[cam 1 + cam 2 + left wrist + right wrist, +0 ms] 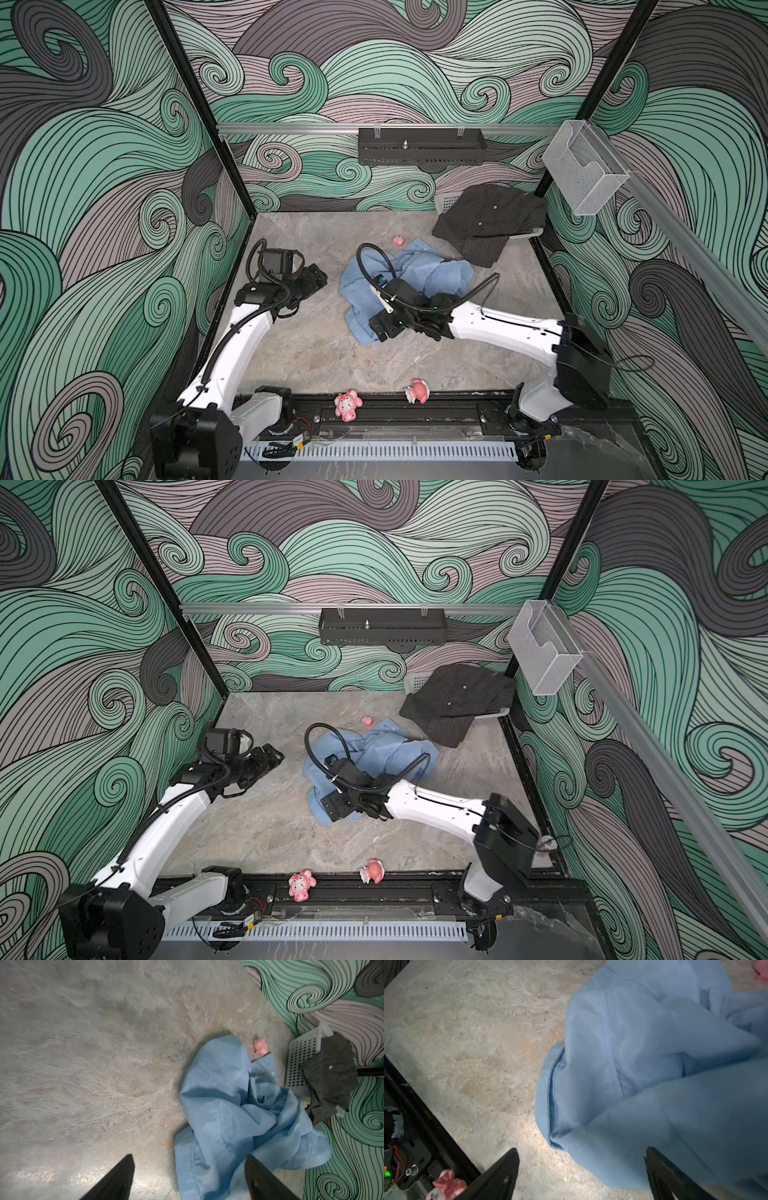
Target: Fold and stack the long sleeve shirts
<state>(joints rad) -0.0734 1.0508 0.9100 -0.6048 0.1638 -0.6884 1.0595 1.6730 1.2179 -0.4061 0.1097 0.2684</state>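
My left tool [189, 1155] and right tool [581, 1148] gape wide, empty. The blue shirt [436, 270] lies crumpled at centre. The pinstriped shirt [490, 220] drapes the basket [446, 202] at two o'clock.

green-and-grey swirl-patterned walls [374, 62] surround a mottled grey stone floor [316, 353].

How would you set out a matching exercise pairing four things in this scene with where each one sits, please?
Things:
1. light blue shirt
2. dark pinstriped shirt
3. black tray
4. clear box

Places:
A. mounted on the side rail
B. crumpled in the middle of the table
C. draped over the white basket
D. hung on the back rail

Pairs: 1-B, 2-C, 3-D, 4-A.
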